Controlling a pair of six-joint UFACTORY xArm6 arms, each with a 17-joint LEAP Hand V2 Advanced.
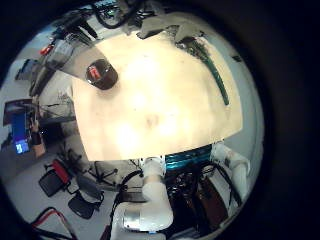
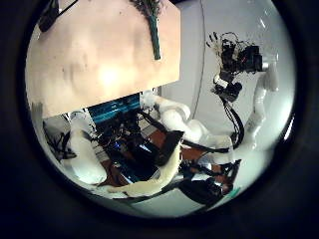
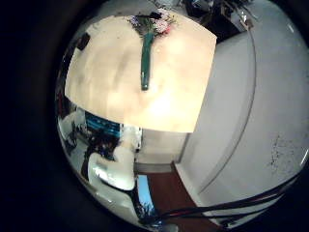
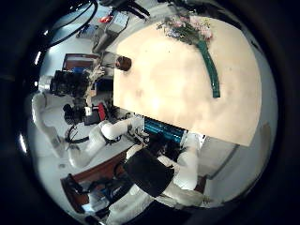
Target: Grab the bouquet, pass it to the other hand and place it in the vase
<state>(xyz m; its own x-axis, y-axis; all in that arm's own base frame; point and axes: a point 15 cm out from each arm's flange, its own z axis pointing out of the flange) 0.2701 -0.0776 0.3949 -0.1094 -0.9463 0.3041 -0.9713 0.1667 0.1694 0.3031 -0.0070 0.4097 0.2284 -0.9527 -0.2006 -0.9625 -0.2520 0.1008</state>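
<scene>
On the table (image 4: 178,75), bouquet (image 4: 208,58) lies well apart from either robot hand

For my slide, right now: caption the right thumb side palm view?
Bouquet lying untouched on the table, vase at its far edge.

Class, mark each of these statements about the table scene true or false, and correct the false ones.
1. The bouquet lies flat on the table. True.
2. The vase stands on the table near one edge. True.
3. The bouquet is already in the vase. False: it lies on the table, apart from the vase.
4. A hand is holding the bouquet by its stems. False: no hand touches it; the long green stems lie bare on the tabletop.
5. The vase has tipped onto its side. False: it stands upright with its opening facing up.
</scene>
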